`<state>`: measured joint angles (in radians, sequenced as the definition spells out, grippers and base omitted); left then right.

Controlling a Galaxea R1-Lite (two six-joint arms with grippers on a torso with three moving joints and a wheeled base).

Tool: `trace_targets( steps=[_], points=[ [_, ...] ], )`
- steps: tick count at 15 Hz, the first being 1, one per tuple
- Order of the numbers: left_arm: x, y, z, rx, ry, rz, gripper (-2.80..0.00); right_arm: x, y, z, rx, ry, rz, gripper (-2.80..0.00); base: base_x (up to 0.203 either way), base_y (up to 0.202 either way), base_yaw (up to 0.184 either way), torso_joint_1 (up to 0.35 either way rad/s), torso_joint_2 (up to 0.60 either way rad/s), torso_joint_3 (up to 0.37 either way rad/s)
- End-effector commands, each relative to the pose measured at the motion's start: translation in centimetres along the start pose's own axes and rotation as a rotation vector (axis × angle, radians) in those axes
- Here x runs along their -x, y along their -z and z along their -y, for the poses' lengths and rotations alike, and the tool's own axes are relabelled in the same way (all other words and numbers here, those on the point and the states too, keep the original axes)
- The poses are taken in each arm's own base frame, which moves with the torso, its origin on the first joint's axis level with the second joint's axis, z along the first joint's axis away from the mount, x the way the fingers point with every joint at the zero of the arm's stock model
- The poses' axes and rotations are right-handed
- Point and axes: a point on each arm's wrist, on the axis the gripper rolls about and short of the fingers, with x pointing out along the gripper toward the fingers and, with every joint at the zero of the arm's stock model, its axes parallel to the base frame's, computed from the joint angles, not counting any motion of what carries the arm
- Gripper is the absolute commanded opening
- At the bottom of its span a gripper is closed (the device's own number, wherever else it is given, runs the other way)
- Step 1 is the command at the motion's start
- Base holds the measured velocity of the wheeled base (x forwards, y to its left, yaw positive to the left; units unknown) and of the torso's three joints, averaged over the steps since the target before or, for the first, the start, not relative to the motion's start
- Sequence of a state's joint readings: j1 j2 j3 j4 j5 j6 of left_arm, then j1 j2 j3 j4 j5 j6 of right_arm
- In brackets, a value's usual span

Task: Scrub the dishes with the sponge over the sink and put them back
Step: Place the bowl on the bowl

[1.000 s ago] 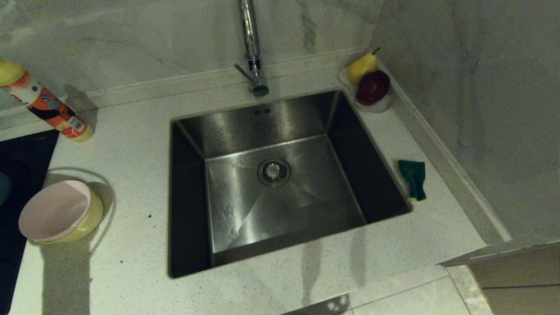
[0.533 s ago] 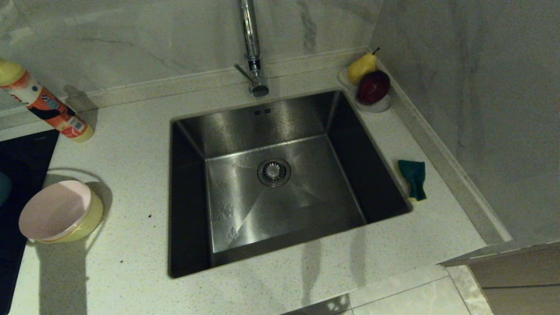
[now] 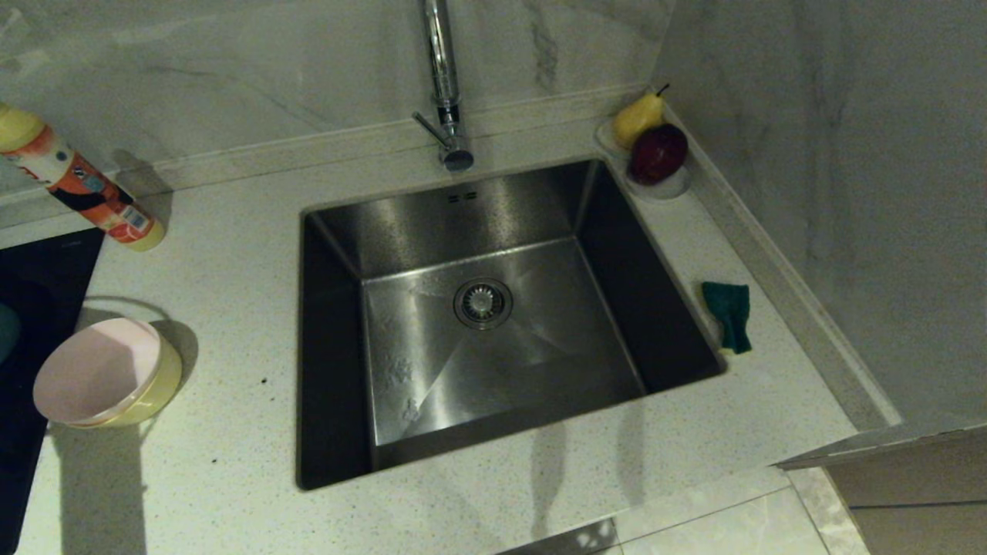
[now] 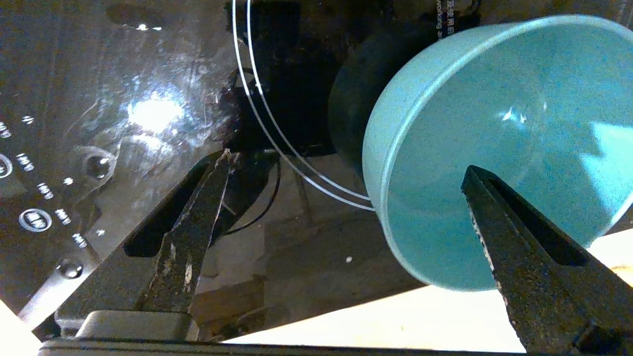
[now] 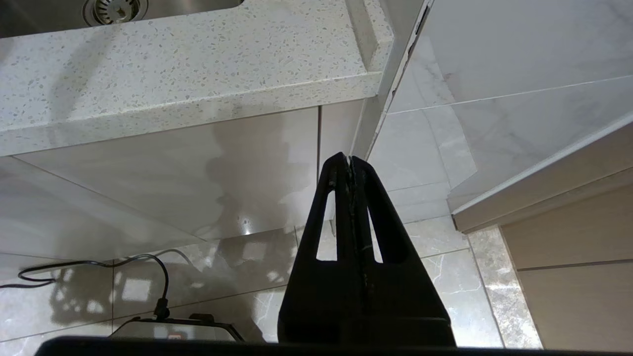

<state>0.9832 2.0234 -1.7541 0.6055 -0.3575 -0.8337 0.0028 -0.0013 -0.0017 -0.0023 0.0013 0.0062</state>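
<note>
The left gripper [image 4: 346, 163] is hovering over the black cooktop [image 4: 123, 99], with its two fingers spread wide apart and nothing between them. One finger [image 4: 499, 232] is showing in front of the light blue bowl [image 4: 494, 123], which is sitting on the cooktop, tilted toward the camera; I cannot tell if the finger is touching it. Some white writing is printed on the glass near the bowl, but it is too small to read.

The right gripper [image 5: 350, 165] is held out in front of the counter, a little above the height of its top, with its fingers pressed together and holding nothing.

In the head view, the pink bowl [image 3: 96, 370] is resting inside the yellow bowl [image 3: 158, 385] on the countertop [image 3: 231, 254], left of the sink [image 3: 493, 324]. The sponge [image 3: 729, 314] is lying green face up, just right of the sink. A spray can [image 3: 77, 181] with an orange label is standing far left; its writing is not readable. A pear [image 3: 638, 117] and a dark red apple [image 3: 658, 153] are sitting on a white dish [image 3: 671, 187] in the corner, beside the faucet [image 3: 446, 85].
</note>
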Motion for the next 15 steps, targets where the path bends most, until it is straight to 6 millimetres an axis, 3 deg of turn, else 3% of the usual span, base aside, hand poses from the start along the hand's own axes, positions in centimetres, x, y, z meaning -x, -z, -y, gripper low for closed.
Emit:
trace_targets(
  steps=[1,15],
  points=[
    [-0.5,0.0,0.0,0.009,0.002,-0.018,0.0,0.0,0.0,0.0,0.0,0.0,0.0,-2.8,0.0,0.0,0.0,0.0,0.0,0.0],
    [-1.9,0.1,-0.1,0.008,-0.023,-0.038,0.0,0.0,0.0,0.0,0.0,-0.001,0.001,-2.8,0.0,0.0,0.0,0.0,0.0,0.0]
  ],
)
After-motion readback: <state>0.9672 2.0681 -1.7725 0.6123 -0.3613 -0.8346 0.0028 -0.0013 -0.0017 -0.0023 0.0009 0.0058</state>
